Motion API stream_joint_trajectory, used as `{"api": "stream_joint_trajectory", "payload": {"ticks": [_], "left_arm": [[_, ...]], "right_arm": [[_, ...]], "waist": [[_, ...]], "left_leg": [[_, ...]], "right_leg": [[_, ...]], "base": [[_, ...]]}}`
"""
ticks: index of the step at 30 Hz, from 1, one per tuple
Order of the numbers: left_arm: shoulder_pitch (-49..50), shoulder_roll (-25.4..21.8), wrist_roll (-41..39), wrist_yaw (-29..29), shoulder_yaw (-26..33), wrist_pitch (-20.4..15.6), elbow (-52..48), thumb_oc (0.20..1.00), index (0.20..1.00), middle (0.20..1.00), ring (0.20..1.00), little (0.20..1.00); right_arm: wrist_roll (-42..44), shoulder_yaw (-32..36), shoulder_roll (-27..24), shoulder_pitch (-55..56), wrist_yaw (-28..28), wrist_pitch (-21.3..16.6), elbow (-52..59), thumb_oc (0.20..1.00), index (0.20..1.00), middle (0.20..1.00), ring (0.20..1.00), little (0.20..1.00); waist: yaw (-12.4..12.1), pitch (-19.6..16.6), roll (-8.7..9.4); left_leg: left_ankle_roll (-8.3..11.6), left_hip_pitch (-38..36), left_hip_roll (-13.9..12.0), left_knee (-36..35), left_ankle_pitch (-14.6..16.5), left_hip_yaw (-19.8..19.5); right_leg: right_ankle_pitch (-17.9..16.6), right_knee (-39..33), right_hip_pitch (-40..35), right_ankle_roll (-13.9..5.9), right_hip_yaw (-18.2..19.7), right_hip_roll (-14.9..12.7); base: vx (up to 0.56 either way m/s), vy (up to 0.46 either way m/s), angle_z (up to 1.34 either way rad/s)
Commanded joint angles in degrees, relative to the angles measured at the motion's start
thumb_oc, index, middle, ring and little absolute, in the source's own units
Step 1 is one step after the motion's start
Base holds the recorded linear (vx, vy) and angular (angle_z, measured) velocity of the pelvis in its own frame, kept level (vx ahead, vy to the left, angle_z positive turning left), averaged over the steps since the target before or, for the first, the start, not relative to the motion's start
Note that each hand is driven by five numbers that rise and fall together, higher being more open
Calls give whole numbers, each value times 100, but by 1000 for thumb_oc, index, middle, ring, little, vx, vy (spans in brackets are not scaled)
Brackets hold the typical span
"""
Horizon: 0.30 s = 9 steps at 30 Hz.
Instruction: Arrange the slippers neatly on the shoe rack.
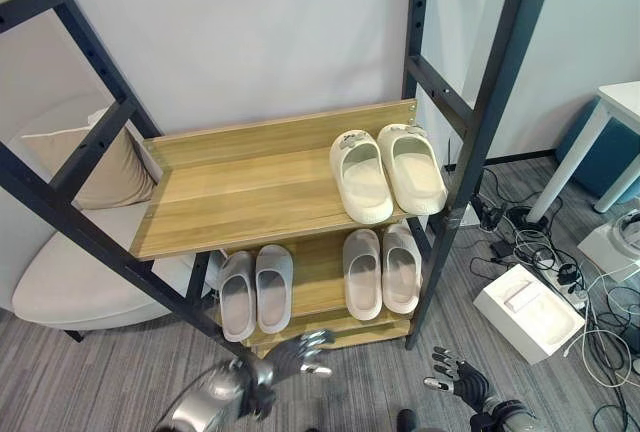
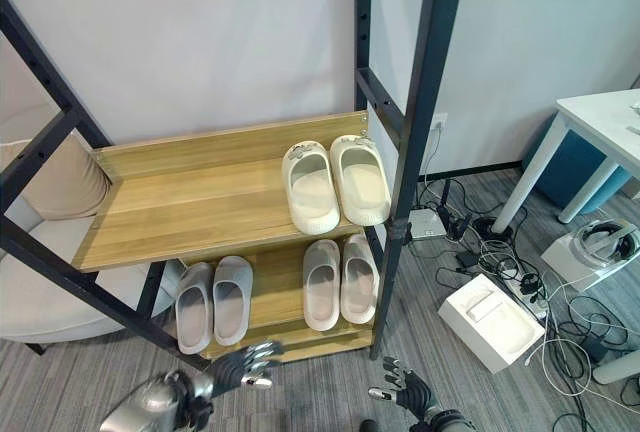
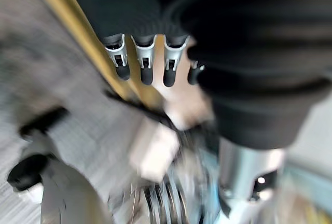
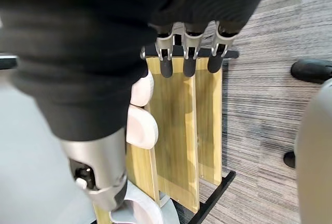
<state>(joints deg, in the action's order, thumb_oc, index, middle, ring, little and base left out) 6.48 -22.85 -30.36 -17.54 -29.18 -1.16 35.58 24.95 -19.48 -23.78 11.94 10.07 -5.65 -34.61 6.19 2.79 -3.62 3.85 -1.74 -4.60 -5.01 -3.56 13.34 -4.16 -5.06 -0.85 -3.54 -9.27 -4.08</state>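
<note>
Slippers (image 1: pixel 386 174) are sitting paired on the shoe rack (image 1: pixel 250 187), long axes pointing front to back; both hands, left hand (image 1: pixel 295 350) and right hand (image 1: pixel 455 377), are hovering empty with relaxed fingers below the lower shelf, the left one nearer the grey pair (image 1: pixel 255 292).

Six slippers (image 1: pixel 361 176) are counted on one shoe rack (image 1: pixel 240 190): two cream, two pink, two grey.

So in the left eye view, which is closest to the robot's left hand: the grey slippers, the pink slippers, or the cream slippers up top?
From the left hand:
1. Grey slippers, lower shelf, left side, just above it.
2. Pink slippers, lower shelf, right side.
3. Cream slippers, upper shelf, right end.
</note>
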Motion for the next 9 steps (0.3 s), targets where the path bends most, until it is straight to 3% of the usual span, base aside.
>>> {"api": "stream_joint_trajectory", "payload": {"ticks": [1,3,9], "left_arm": [[-554,444,-348,744,399,-387,160,1000,1000,1000,1000,1000],[-660,925,-353,1279,1076,-555,956,1000,1000,1000,1000,1000],[-726,960,35,1586,1460,-729,1173,1000,1000,1000,1000,1000]], "right_arm": [[291,-2,208,-200,-116,-183,255,1000,1000,1000,1000,1000],[267,131,314,-208,-322,-216,219,1000,1000,1000,1000,1000],[204,253,340,-225,-426,-238,179,1000,1000,1000,1000,1000]], "waist": [[-50,-15,282],[-103,-12,310],[-154,-44,320]], "left_leg": [[227,-197,-202,1,23,-322],[220,-172,-191,1,-2,-371],[212,-200,-194,1,7,-397]], "right_leg": [[109,6,-111,-580,-8,-260],[110,6,-130,-561,-63,-267],[134,6,-183,-549,-95,-273]], "base": [[-28,-10,3],[-25,-13,5],[-1,-2,1]]}}
